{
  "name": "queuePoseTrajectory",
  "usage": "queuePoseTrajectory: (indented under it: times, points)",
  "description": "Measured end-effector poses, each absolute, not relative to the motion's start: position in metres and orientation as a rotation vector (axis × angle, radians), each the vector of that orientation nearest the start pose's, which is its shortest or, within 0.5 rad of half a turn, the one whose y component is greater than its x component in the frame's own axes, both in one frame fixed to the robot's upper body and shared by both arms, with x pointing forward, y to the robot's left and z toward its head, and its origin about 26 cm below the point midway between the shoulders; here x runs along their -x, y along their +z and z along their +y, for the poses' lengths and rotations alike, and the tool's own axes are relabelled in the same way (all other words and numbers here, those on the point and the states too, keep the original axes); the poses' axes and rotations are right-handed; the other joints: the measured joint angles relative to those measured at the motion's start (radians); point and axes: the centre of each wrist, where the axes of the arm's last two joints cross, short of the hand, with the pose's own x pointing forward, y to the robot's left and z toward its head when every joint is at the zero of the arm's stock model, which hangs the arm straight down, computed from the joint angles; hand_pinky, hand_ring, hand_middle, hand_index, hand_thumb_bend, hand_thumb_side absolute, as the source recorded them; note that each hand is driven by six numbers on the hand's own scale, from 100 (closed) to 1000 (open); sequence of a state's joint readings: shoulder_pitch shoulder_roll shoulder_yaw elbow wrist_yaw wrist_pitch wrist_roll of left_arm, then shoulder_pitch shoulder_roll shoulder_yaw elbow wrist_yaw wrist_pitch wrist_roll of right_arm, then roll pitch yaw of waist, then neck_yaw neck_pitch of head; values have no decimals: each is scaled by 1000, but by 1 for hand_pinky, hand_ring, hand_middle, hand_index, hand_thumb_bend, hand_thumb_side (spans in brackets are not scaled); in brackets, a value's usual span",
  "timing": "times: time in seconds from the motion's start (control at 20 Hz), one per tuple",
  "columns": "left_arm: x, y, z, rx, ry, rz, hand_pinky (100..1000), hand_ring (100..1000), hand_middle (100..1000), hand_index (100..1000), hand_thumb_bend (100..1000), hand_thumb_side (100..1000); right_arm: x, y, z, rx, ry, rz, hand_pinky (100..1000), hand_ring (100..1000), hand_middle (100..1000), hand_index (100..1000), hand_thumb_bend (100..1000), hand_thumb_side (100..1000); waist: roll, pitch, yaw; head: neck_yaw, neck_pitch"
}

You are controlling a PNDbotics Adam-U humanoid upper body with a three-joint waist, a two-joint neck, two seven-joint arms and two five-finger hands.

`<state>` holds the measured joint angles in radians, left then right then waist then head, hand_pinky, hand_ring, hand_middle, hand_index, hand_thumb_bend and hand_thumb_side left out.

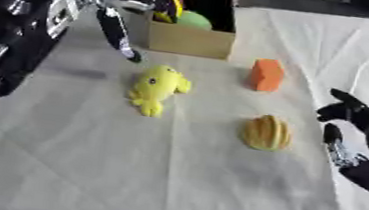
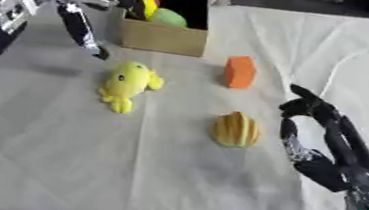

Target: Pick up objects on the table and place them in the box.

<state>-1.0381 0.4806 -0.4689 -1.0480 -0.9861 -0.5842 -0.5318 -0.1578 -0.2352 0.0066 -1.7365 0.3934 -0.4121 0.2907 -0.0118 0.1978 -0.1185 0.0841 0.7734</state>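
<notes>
White cloth covers the counter (image 1: 57, 162) | left hand (image 1: 115, 20) hangs by the box (image 1: 189, 39), fingers straight, holding nothing | yellow plush toy (image 1: 158, 88) lies just below it | next: lower over the toy's body, close around its middle | right hand (image 2: 312, 133) idle, relaxed, near the ribbed yellow bread roll (image 2: 236, 129)

The box's (image 1: 191, 40) near wall hides the lower parts of a green object (image 1: 194, 19) and a yellow one (image 1: 175, 4) inside; the left robot hand (image 1: 115, 15) covers the yellow one's left side.
</notes>
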Motion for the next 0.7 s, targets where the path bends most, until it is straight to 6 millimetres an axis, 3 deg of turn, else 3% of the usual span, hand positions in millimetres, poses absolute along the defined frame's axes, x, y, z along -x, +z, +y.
queuePoseTrajectory:
  times: [0.1,0.3,0.45,0.5,0.55,0.6,0.65,0.7]
  points:
    - [-470,216,200,972,2888,1592,864,845,918,948,541,360,-310,88,-273,280,957,-2095,778,684,680,957,100,628,0,0,-4,0,0]
    - [-475,195,193,883,2941,1636,867,840,909,955,467,433,-310,88,-273,280,957,-2095,777,683,680,957,100,631,0,0,-5,1,0]
    - [-477,185,193,832,2990,1679,848,803,857,924,434,401,-310,88,-273,280,957,-2095,777,683,679,957,100,632,0,0,-5,1,0]
    - [-478,182,193,818,3012,1692,824,751,786,864,382,317,-310,88,-273,280,957,-2095,777,683,679,957,100,632,0,0,-5,1,0]
    - [-478,180,194,805,3036,1704,819,740,772,852,376,301,-310,88,-273,279,957,-2095,777,683,679,957,100,632,0,0,-5,1,0]
    - [-479,178,194,793,3058,1718,764,618,635,763,285,283,-310,88,-273,279,957,-2095,777,683,680,957,100,631,0,0,-5,1,0]
    - [-479,177,195,777,3079,1738,751,593,604,742,259,279,-310,88,-273,279,957,-2095,777,684,680,957,100,631,0,0,-5,1,0]
    - [-479,177,195,761,3096,1760,713,512,509,671,157,267,-310,88,-273,279,957,-2095,777,683,680,957,100,631,0,0,-5,0,0]
